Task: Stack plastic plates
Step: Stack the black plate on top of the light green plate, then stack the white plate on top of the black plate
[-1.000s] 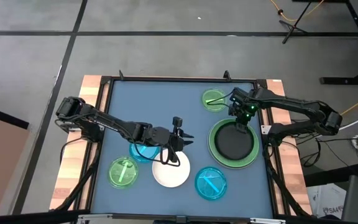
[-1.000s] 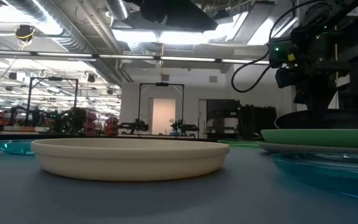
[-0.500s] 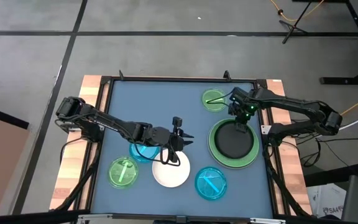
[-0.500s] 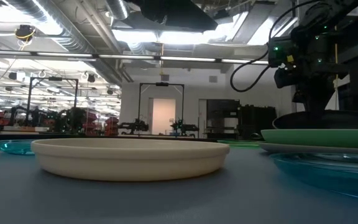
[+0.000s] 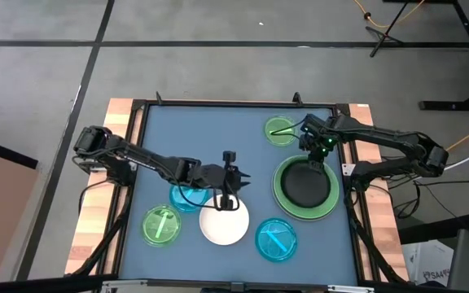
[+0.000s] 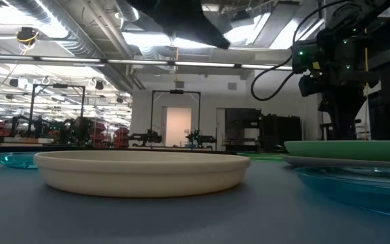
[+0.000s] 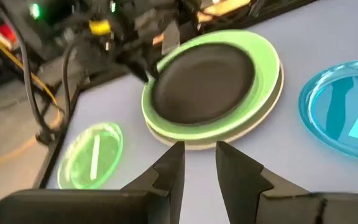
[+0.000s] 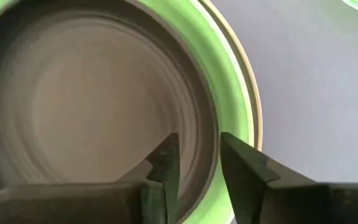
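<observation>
Right jaws (image 8: 194,163) part-open, empty, over black plate (image 5: 305,184) rim at 12 o'clock; plate could be dragged on lift. Left jaws (image 7: 197,163) slightly open, empty.

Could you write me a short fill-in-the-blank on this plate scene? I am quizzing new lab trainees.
1. The black plate lies inside the large light ____ plate.
2. The left gripper hovers near the far rim of the ____ plate.
3. The right gripper has its fingers ____ over the black plate.

Missing words: green; white; apart

The grey plate (image 7: 253,124) shows only as a thin rim under the light green plate (image 7: 263,59).
</observation>
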